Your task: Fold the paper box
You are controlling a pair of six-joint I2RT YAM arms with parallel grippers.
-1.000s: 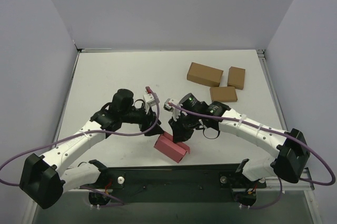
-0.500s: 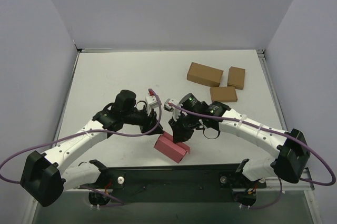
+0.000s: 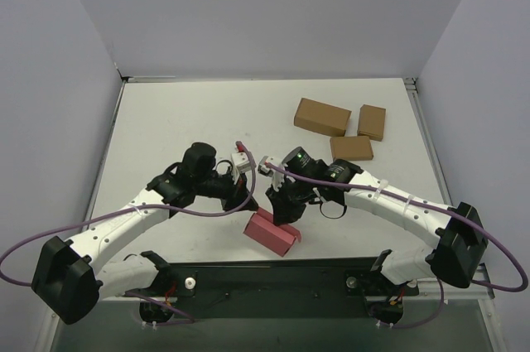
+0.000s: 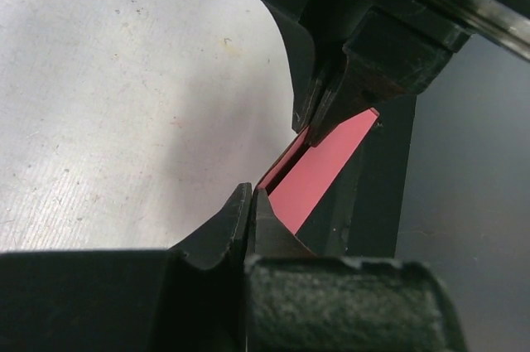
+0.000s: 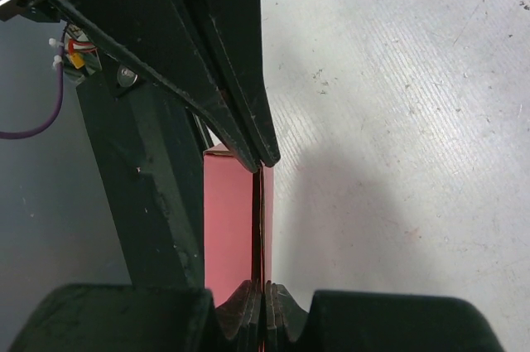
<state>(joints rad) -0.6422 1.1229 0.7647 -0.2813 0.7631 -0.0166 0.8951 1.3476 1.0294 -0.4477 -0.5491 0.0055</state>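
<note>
The left gripper (image 4: 251, 200) has its fingers (image 4: 217, 234) pressed together on a thin edge of the paper box (image 3: 270, 234). In the left wrist view the pink-red card runs straight out of the seam between them. Opposite it, the right gripper (image 5: 263, 292) is pinched flat on the same sheet. Its fingers (image 5: 290, 307) meet with only the card's edge between them, and from that wrist the card shows edge-on as a narrow double layer. The two sets of tips face each other, close but apart, with a short strip of card spanning the gap.

Neither wrist view shows any print on the pink-red card.

From above, both wrists tilt down and inward over the box. The left arm (image 3: 124, 224) rises from its base at the lower left, runs up and to the right along its white link, then bends down toward the centre. The right arm (image 3: 397, 203) mirrors it from the lower right, and a purple cable (image 3: 248, 195) loops off each.

The box is held up above the white table (image 3: 182, 120) at its near middle, just beyond the black mounting rail (image 3: 273, 273), between the arms. Three brown cardboard boxes (image 3: 322, 117) lie well apart from it at the far right.
</note>
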